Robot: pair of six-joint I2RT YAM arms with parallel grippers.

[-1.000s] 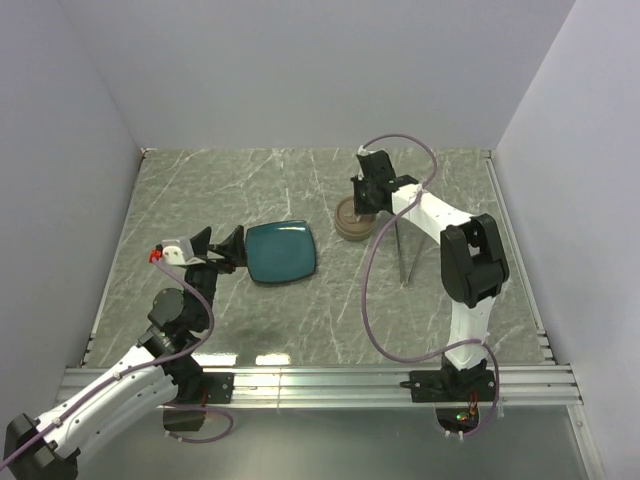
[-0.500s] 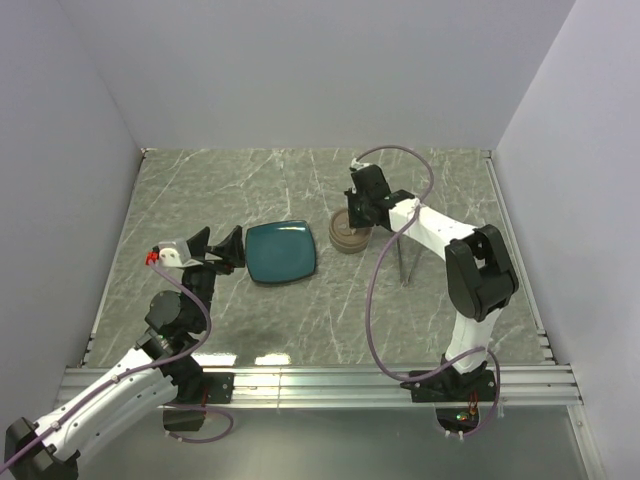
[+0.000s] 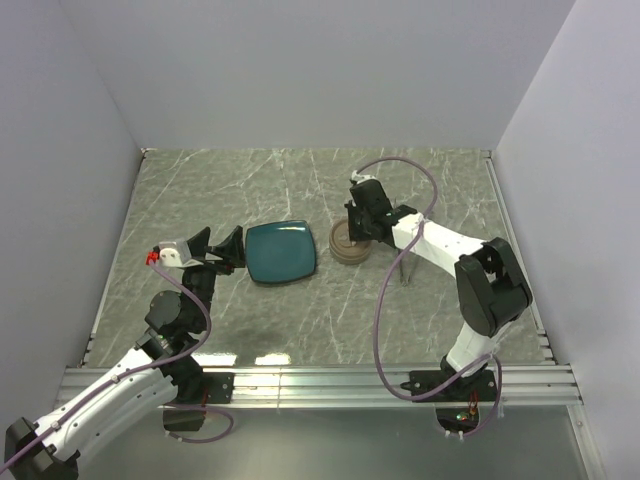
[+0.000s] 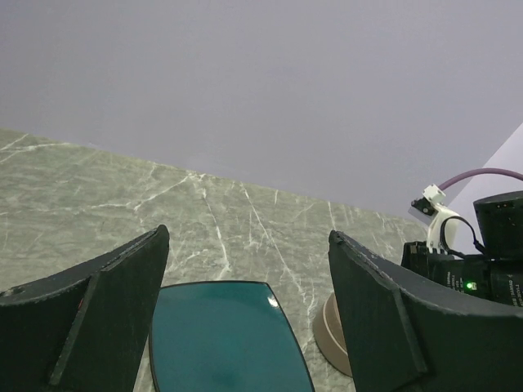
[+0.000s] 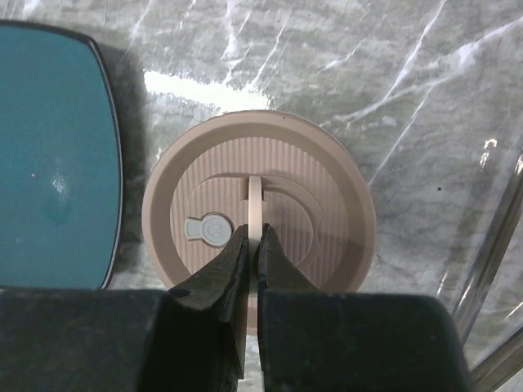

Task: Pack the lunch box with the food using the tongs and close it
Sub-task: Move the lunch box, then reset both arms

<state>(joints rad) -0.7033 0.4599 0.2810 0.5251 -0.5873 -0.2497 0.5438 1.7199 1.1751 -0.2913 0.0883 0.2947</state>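
**Lunch box** [image 3: 349,245]: on the desk [image 3: 250,190], just right of the teal plate [image 3: 280,252], with the lid [image 5: 327,204] seated on top.
**Right end effector** [image 5: 253,238]: pinched closed on the lid's centre tab.
**Left end effector** [image 4: 247,245]: jaws wide, holding nothing, just left of the plate.
**Tongs** [image 3: 405,262]: lying on the desk, right of the box.
**Food**: none visible.
**Step**: by the look of it, closing the box.
**Next**: check that the lid sits level, then release the tab and lift straight up.
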